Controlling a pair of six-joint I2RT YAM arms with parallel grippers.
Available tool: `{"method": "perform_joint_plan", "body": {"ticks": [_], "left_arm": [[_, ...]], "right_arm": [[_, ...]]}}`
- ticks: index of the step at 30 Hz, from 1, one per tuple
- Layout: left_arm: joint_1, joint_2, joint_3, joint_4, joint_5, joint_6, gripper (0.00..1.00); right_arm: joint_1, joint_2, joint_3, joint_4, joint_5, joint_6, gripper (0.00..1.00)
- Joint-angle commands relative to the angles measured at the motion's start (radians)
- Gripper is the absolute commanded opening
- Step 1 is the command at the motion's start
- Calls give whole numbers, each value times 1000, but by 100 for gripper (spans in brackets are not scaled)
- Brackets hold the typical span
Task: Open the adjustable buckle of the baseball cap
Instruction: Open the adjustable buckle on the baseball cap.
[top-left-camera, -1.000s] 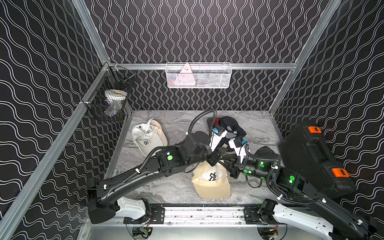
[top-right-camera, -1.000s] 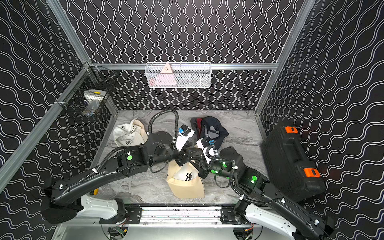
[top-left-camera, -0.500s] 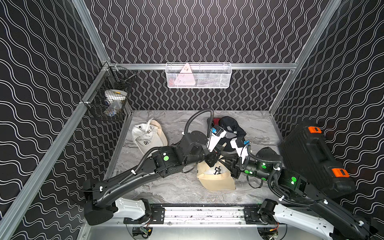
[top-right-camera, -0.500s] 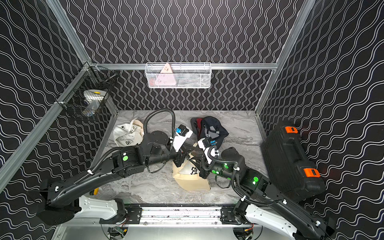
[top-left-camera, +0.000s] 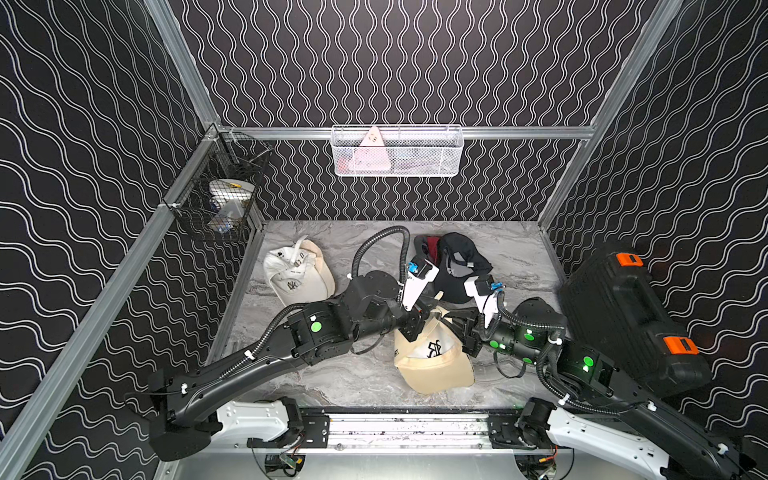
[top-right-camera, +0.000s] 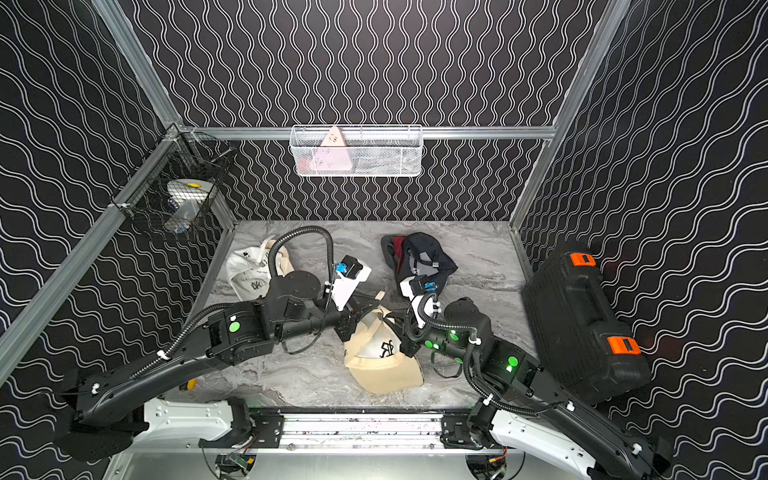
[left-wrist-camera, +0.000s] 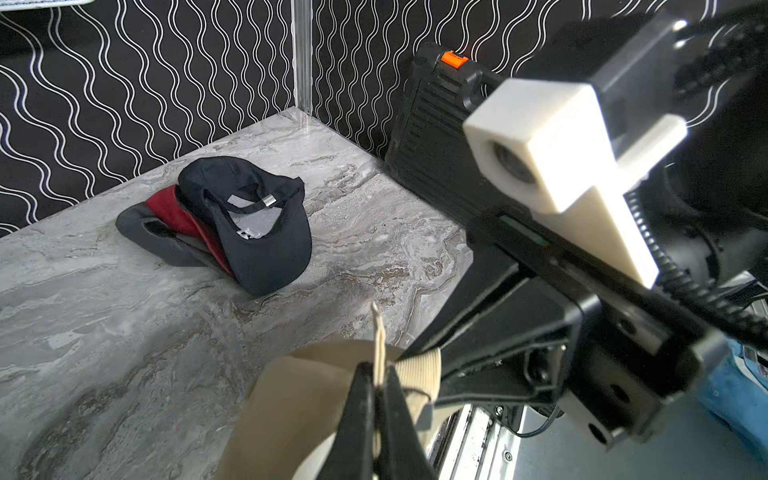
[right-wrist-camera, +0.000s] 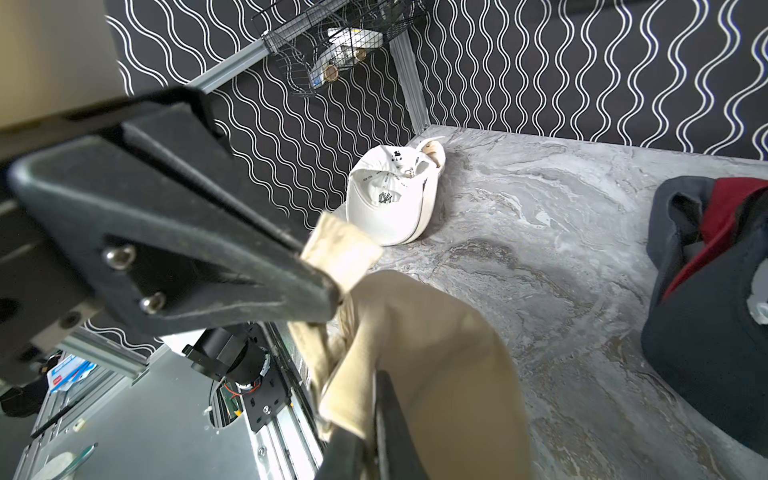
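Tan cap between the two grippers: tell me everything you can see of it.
The tan cap is soft ribbed-looking fabric with a black embroidered logo on a paler front panel. Its brim hangs above the marble table; the back is raised. The left gripper is shut on its thin strap tail, the right gripper on the rear band.

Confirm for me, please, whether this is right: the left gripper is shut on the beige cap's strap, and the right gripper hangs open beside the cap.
Not quite. The left gripper is shut on the strap of the beige cap, but the right gripper is not open: the right wrist view shows its jaws closed on the cap's fabric.
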Motion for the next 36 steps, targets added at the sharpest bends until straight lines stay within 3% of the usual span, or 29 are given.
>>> {"method": "perform_joint_plan", "body": {"ticks": [1, 18, 23, 24, 26, 30, 36], "left_arm": [[1, -28, -33, 16, -18, -36, 0], [-15, -123, -161, 52, -64, -60, 0], [-19, -191, -207, 114, -126, -48, 49], [-19, -204, -215, 120, -145, -47, 53], [-20, -227, -227, 118, -200, -42, 54], [-32, -221, -221, 64, -287, -34, 44], [-80, -207, -259, 136, -293, 9, 51]], "right_arm": [[-1, -7, -4, 66, 66, 34, 0], [-1, 21, -6, 118, 74, 80, 0], [-1, 32, 12, 107, 81, 86, 0], [-1, 33, 15, 106, 80, 85, 0], [-1, 33, 20, 101, 91, 85, 0], [-1, 38, 33, 86, 110, 97, 0], [-1, 54, 49, 85, 101, 114, 0]]}}
